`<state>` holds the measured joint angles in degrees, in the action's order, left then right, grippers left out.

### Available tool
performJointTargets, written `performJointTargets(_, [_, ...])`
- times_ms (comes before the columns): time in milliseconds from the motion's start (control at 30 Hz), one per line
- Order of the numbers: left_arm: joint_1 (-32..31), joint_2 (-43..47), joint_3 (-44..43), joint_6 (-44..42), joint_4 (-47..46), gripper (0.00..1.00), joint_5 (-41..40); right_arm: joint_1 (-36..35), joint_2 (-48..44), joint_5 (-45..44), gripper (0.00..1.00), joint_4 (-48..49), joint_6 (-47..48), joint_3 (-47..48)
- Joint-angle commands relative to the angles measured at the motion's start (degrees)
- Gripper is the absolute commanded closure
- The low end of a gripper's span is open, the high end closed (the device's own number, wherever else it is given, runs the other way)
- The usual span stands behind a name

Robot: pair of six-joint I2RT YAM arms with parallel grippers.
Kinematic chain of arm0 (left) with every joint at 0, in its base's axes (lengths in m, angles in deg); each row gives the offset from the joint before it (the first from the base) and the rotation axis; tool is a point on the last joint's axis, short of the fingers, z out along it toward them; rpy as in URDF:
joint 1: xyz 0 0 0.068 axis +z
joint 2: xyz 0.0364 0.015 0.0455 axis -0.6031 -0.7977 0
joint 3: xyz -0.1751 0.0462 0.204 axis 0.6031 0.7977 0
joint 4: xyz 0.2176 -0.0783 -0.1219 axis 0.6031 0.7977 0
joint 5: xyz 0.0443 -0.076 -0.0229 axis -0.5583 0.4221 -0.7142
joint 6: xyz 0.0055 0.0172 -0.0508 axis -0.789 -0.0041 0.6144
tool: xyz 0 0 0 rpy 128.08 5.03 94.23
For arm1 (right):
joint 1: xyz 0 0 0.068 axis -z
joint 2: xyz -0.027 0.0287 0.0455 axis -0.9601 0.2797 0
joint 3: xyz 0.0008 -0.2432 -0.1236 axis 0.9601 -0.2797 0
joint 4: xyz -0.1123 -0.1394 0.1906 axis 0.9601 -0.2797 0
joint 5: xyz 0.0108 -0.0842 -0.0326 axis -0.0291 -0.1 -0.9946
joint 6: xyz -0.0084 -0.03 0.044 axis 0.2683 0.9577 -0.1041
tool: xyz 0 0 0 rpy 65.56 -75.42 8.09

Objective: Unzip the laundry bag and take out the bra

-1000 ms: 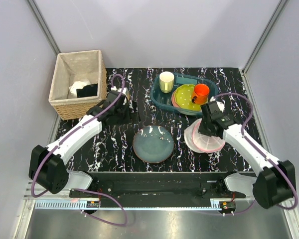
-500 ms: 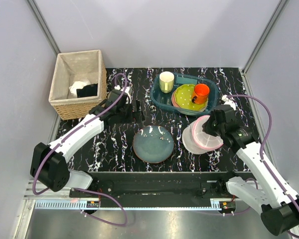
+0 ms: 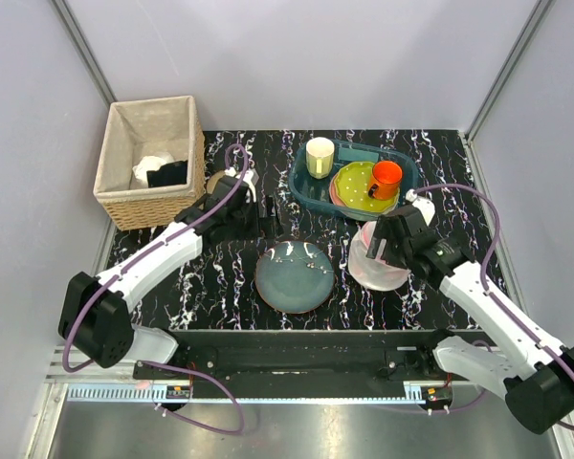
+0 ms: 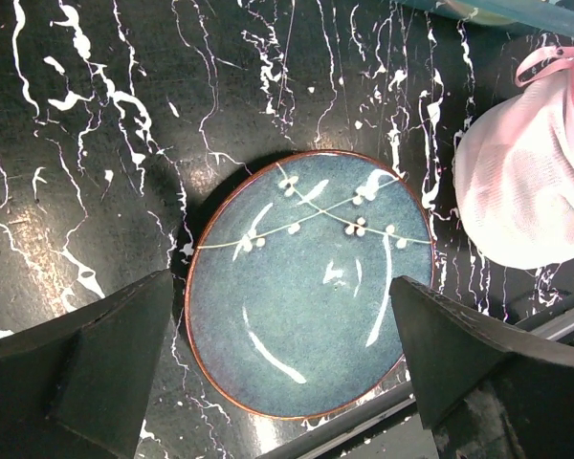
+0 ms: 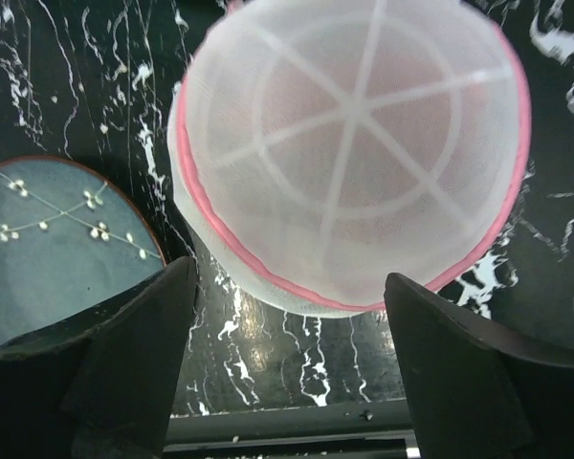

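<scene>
The laundry bag [image 3: 373, 263] lies right of centre on the marbled table [image 3: 220, 277], just right of the blue-grey plate [image 3: 294, 275] and on the near side of the teal tray [image 3: 311, 196] of crockery. It looks light and soft: thin white mesh over a springy round form with pale ribs crossing its face, likely to dent and slide on the smooth top if pushed from one side. The bra cannot be told apart inside; only a dim pinkish tint shows through the mesh. The pink zip trim [image 5: 220, 225] along the rim is the firmer part. A small pink loop [image 4: 553, 61] at the bag's far edge may be the pull or a hanger; I cannot tell which. One gripper pinning the mesh body while the other pinches the pull seems the sound hold.

The left arm reaches far and inward, its wrist pointing down over the plate. The left gripper [image 4: 279, 287] hangs above the plate with fingers wide apart, holding nothing.

The right arm bends in from the near right corner, wrist directly above the bag. The right gripper [image 5: 289, 273] is also spread wide and empty, the bag's near rim between its fingers; whether it touches the mesh I cannot tell.
</scene>
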<state>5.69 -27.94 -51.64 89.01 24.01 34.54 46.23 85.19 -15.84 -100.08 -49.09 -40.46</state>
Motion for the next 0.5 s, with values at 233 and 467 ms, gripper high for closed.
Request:
performJointTargets(233, [-1.21,-1.26,-0.11,1.97,-3.26,0.01,1.30,-6.66,13.19,-11.79,0.09,2.77,4.45,7.71])
performJointTargets(467, [-1.91,0.84,1.12,2.94,-3.35,0.01,0.50,-7.27,22.79,-15.11,0.44,5.26,8.33,7.63])
